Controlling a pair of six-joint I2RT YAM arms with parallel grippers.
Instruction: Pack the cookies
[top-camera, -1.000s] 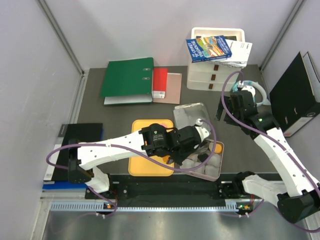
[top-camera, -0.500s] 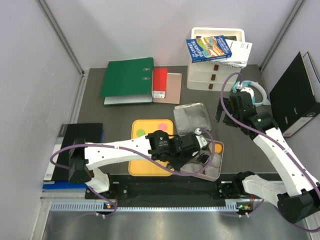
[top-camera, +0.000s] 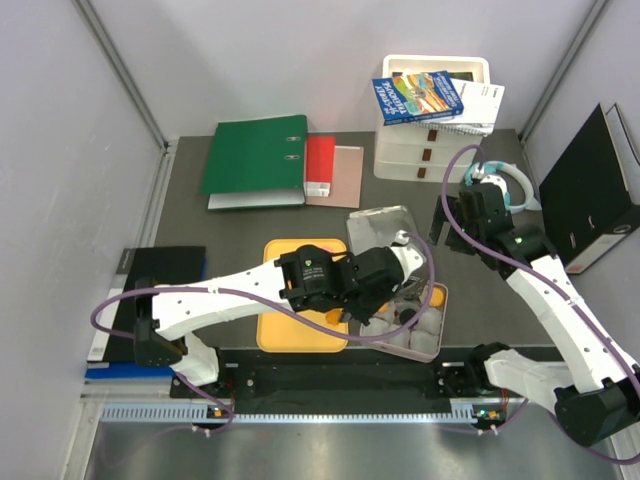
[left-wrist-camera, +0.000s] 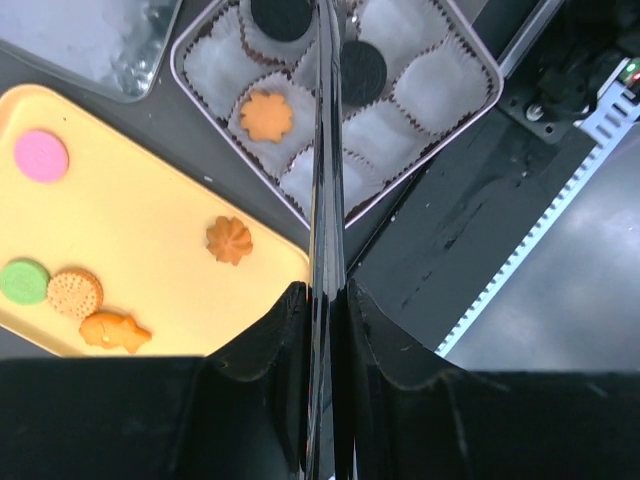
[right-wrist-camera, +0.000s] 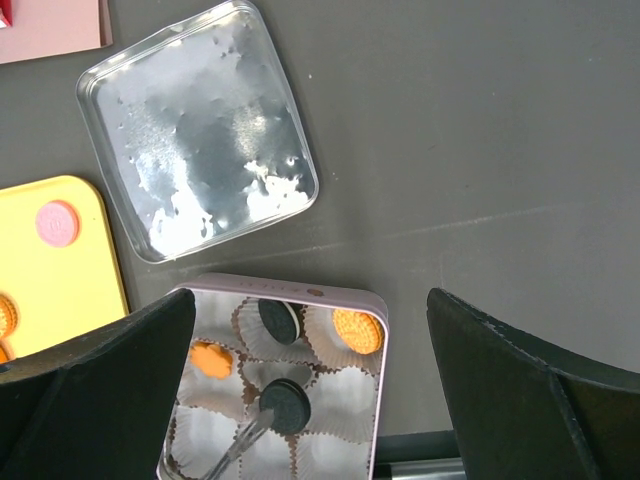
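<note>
My left gripper (left-wrist-camera: 325, 290) (top-camera: 388, 283) is shut on thin metal tongs (left-wrist-camera: 326, 150), which reach out over the open tin (left-wrist-camera: 480, 60). Their tip rests against a black cookie (right-wrist-camera: 286, 406) in a middle paper cup. The tin also holds another black cookie (right-wrist-camera: 279, 321), a round orange one (right-wrist-camera: 357, 330) and an orange flower (left-wrist-camera: 266, 116). On the yellow tray (left-wrist-camera: 150, 250) lie a pink cookie (left-wrist-camera: 41, 156), a green one (left-wrist-camera: 23, 281) and three orange ones, including a flower (left-wrist-camera: 229, 239). My right gripper (right-wrist-camera: 310, 300) (top-camera: 465, 215) hangs open high above the tin's far side.
The tin's silver lid (top-camera: 385, 225) lies just beyond the tin (top-camera: 441, 292). Green and red folders (top-camera: 255, 160) lie at the back left and a white drawer unit with books (top-camera: 432, 120) at the back. A black binder (top-camera: 590, 190) leans on the right.
Half a second ago the left arm was slightly nearer the front edge, uncovering more of the tray; its gripper has stayed over the tin. The right arm has not moved.
</note>
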